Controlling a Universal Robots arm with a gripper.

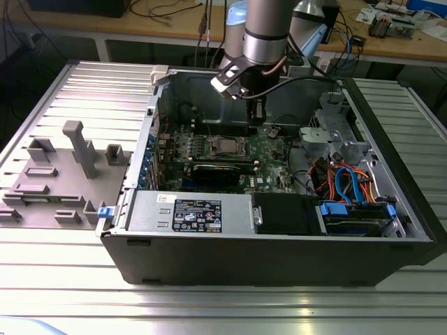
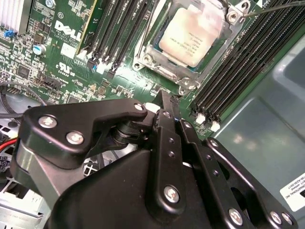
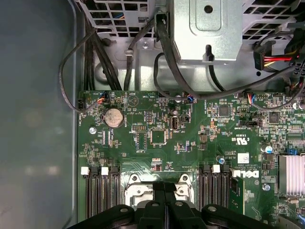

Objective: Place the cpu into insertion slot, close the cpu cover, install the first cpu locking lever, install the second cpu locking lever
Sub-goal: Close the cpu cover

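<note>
The cpu (image 2: pixel 195 33) lies in the insertion slot (image 2: pixel 145 59), with the cpu cover (image 2: pixel 167 72) down around it. The pincer (image 2: pixel 167 98), fingers together and empty, hovers just beside. One locking lever (image 2: pixel 274 6) seems not yet latched.

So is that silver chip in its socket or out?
In: the cpu lies flat in the insertion slot, the cpu cover framing it.

motherboard (image 3: pixel 143 124) green | cpu (image 2: pixel 193 36) silver-grey top | cpu cover (image 2: pixel 167 72) silvery | gripper (image 2: pixel 167 102) black | memory slots (image 2: pixel 248 57) black | tabletop (image 1: pixel 209 307) pale grey, ribbed stripes | cables (image 1: pixel 340 188) blue, orange
</note>
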